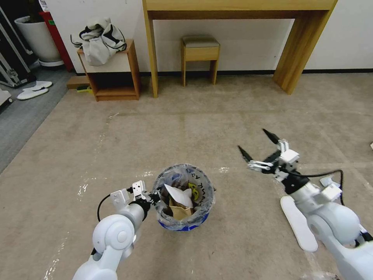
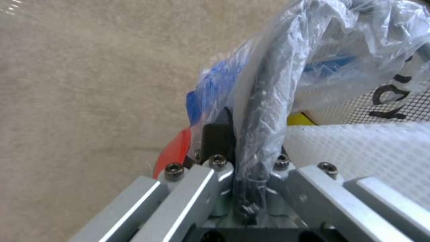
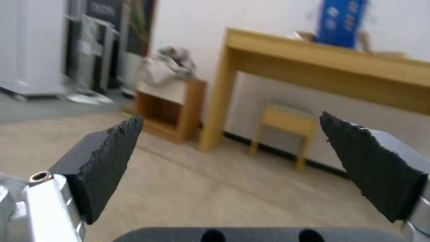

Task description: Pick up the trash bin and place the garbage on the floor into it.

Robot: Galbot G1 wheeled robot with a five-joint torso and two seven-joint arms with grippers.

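The bin [image 1: 182, 198] is being gripped at its 9 o'clock rim by the left gripper [image 1: 152, 197]; the right gripper [image 1: 254, 144] is being held wide open at 3 o'clock.

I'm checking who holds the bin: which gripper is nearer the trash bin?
Left. The left gripper is shut on the trash bin rim; the right gripper hangs open, off to its right.

A tall wooden desk [image 1: 237, 7] stands against the white wall, with a small stool [image 1: 199, 50] under it. Beside its left leg is a low open cabinet [image 1: 114, 74] with a grey-white jacket [image 1: 99, 37] bundled on top. A big white planter [image 1: 37, 39] sits in the far left corner. Beige carpet [image 1: 217, 116] covers the floor.
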